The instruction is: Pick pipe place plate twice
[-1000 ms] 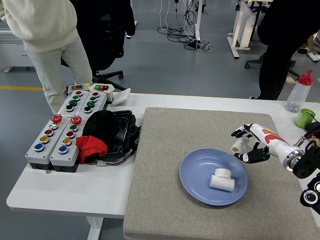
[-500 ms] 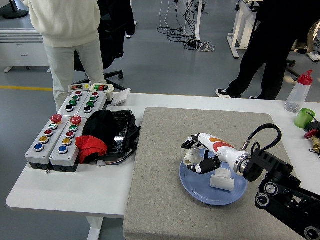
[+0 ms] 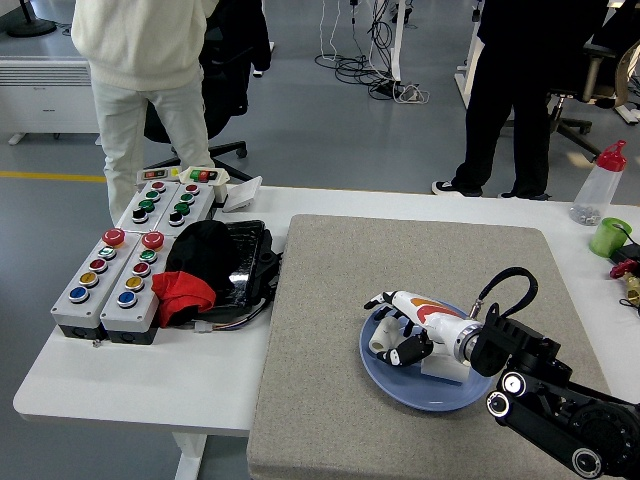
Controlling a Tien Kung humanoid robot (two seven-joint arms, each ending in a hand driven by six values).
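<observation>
Leftmost on the white table (image 3: 120,385) sit grey control boxes (image 3: 135,262) studded with red, green, yellow and blue buttons, and just beside them a heap of black and red cloth (image 3: 205,272). A grey mat (image 3: 330,360) covers the middle of the table. On the mat lies a blue plate (image 3: 385,385). The right hand (image 3: 398,328) hangs low over the plate's left part, its fingers already opening around a small white pipe piece (image 3: 381,342), which looks to be at or just above the plate's surface. A second white pipe fitting (image 3: 445,368) already rests on the plate, just beside the hand and partly hidden by the wrist. Further right stand a clear bottle with a red cap (image 3: 598,182) and a green cup (image 3: 610,236). Two people stand beyond the far edge; their hands are not at the table. The left arm is out of sight.

Judging by this, the second placement is under way. The next move calls for the fingers to finish opening so the piece settles flat, then a clean lift away without knocking either pipe.
</observation>
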